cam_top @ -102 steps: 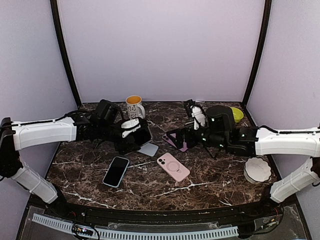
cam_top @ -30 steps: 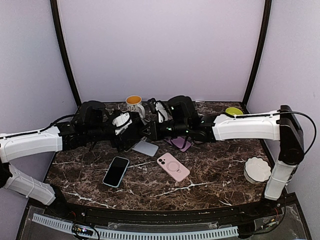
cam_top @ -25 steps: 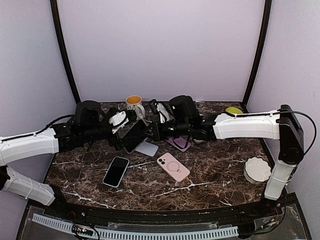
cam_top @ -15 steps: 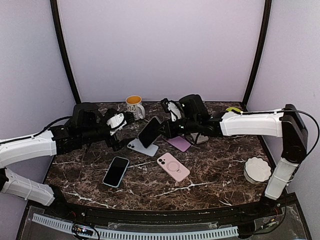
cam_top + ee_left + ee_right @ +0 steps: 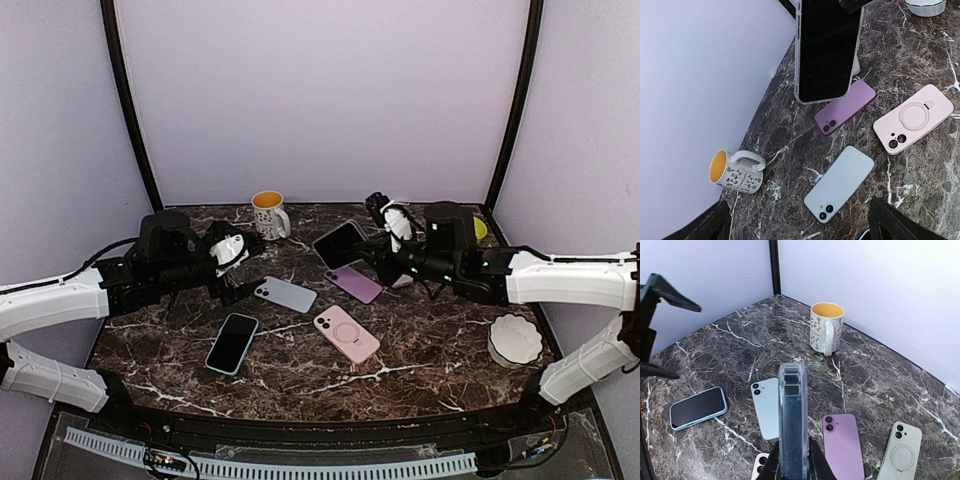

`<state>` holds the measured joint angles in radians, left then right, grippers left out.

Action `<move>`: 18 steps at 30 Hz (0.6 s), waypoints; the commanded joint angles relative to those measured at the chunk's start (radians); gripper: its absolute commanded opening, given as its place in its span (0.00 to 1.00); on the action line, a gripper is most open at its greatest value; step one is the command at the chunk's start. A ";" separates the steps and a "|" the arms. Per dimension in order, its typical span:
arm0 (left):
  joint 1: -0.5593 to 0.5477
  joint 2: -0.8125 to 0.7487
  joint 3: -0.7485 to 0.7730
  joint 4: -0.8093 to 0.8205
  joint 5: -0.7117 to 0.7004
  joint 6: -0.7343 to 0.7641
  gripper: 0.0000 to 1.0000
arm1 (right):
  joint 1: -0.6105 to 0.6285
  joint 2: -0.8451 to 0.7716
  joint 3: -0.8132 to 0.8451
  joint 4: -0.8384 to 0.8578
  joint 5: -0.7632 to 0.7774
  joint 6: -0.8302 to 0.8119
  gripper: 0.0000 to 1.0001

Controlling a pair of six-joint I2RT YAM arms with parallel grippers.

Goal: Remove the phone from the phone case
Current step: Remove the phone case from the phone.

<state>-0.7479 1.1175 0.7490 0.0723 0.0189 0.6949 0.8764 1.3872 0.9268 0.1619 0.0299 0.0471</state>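
A dark marble table (image 5: 430, 375) with white veins, seen from above and behind two white robot arms. Close to the near edge, left of centre, a blue-cased phone (image 5: 232, 342) lies screen up. Just right of it lies a pink case (image 5: 346, 334) with a round ring on its back. A white scalloped dish (image 5: 515, 340) sits by the right edge. Further in, a pale grey phone (image 5: 285, 294) lies back up near the middle, with a purple phone (image 5: 355, 283) beside it on the right. A white ring-backed case (image 5: 900, 452) lies just beyond the purple phone. The left gripper (image 5: 245, 266) hangs over the left part of the table with its jaws spread fully wide, holding nothing. The right gripper (image 5: 794, 467) is closed tight on one short end of a clear phone case (image 5: 792, 425) and holds it off the table, above the far middle. The phone (image 5: 827, 50) sits inside this case. Its long axis runs away from the right gripper toward the left arm, camera end outermost. The dark screen is tilted up and faces the left wrist camera, and from the right wrist only the thin edge shows. At the far edge, left of centre, stands a white mug (image 5: 268, 213) with a yellow inside. Its small dark markings are too small to read. A green object (image 5: 475, 228) sits in the far right corner, partly hidden by the right arm.
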 commanded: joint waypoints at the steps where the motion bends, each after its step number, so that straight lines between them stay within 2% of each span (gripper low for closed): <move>1: 0.013 -0.027 -0.016 0.022 0.059 0.014 0.99 | 0.018 -0.118 -0.151 0.372 -0.131 -0.213 0.00; 3: 0.013 -0.037 -0.024 0.013 0.087 0.024 0.99 | 0.025 -0.126 -0.120 0.274 -0.149 -0.267 0.00; 5: 0.013 -0.052 -0.031 0.000 0.189 0.031 0.98 | 0.026 -0.134 -0.104 0.191 -0.252 -0.347 0.00; 8: 0.013 -0.081 -0.039 -0.038 0.318 0.050 0.94 | 0.031 -0.186 -0.151 0.159 -0.482 -0.549 0.00; 12: 0.012 -0.111 -0.059 -0.063 0.489 0.080 0.88 | 0.034 -0.226 -0.160 0.127 -0.627 -0.668 0.00; 15: 0.011 -0.120 -0.070 -0.109 0.631 0.133 0.77 | 0.039 -0.226 -0.139 0.086 -0.708 -0.702 0.00; 18: 0.009 -0.117 -0.078 -0.123 0.701 0.150 0.67 | 0.042 -0.217 -0.120 0.068 -0.769 -0.711 0.00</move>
<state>-0.7376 1.0107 0.6926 0.0071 0.5278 0.7910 0.9081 1.1820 0.7586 0.2016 -0.5789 -0.5823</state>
